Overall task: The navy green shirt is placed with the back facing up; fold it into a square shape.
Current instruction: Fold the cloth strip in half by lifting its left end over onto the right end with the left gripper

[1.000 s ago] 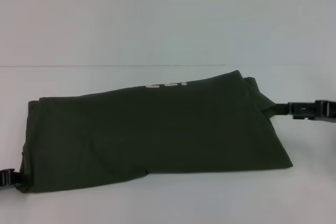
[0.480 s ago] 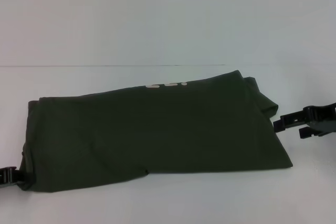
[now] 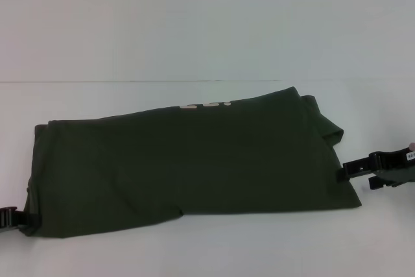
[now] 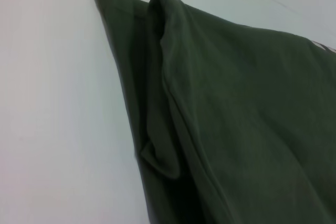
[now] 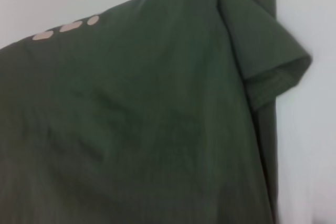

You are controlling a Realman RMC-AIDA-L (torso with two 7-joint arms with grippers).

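The right gripper comes in low from the right edge of the head view, stretched out nearly flat over the table, with its fingertips right at the shirt's right edge, a bit above the near right corner. Looks like one dark finger sits just on the cloth there, but I honestly can't tell if the fingers are apart or pinched on the fabric. The left gripper only pokes into the frame at the near left corner of the shirt, low and close to the table, touching or almost touching the cloth; can't tell its fingers either. The shirt lies flat in the middle of the white table, folded into a long band that runs left to right, its right end tilted slightly away from the robot. A small pale print peeks out along the far edge. At the right end a folded sleeve sticks out past the main layer.
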